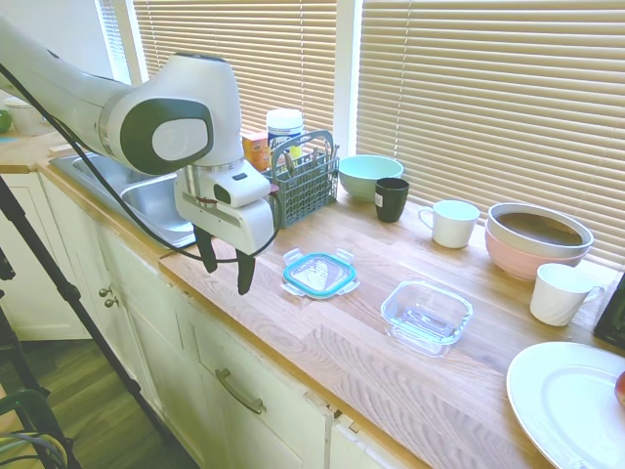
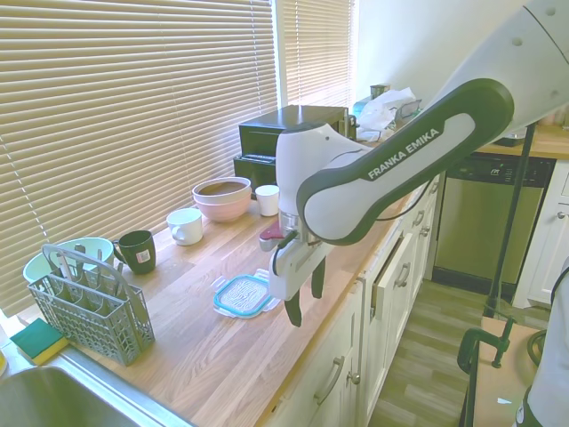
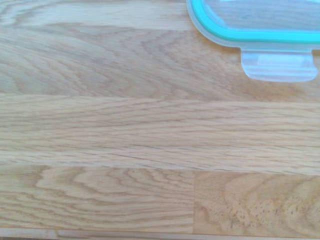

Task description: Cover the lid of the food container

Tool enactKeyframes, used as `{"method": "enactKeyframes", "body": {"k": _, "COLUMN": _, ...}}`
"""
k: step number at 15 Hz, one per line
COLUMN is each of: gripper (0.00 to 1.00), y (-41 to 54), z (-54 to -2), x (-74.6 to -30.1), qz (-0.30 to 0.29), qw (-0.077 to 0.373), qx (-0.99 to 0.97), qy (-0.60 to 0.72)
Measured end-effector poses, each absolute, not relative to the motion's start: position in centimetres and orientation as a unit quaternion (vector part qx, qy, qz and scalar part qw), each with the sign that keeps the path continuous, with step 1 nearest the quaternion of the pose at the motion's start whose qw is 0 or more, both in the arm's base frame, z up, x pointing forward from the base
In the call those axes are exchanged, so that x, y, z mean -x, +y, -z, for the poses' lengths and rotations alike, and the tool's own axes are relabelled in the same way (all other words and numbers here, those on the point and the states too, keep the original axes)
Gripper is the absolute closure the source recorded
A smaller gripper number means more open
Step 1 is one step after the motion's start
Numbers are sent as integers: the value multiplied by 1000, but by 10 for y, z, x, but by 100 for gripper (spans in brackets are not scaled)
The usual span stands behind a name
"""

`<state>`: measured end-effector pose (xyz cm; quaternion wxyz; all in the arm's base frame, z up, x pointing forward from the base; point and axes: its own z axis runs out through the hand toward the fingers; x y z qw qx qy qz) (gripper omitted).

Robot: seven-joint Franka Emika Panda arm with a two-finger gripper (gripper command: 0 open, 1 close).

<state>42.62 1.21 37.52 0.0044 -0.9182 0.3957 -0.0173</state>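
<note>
your hand (image 1: pixel 226 266) hangs above the wooden surface (image 1: pixel 322 362) near its front edge, fingers spread apart and holding nothing. the lid (image 1: pixel 319 274) lies flat on the surface just beside the hand, off toward the food container (image 1: pixel 426 315), so you have not lined up over it yet; the wrist view catches only the lid's teal rim and one clear snap tab. the food container sits open and apart from the lid, further along the surface. the lid lies flat, so i judge you will need to grip its raised rim or a tab before carrying it across.
</note>
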Motion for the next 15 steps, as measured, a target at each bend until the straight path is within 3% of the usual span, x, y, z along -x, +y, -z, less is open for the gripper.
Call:
{"method": "enactKeyframes", "body": {"k": 7, "gripper": 0, "y": 51, "z": -382, "x": -436, "qz": 48, "qw": -30, "qx": 914, "qy": 402}}
{"method": "enactKeyframes", "body": {"k": 15, "gripper": 0, "y": 95, "z": -392, "x": -512, "qz": 86, "qw": -102, "qx": 888, "qy": 441}}
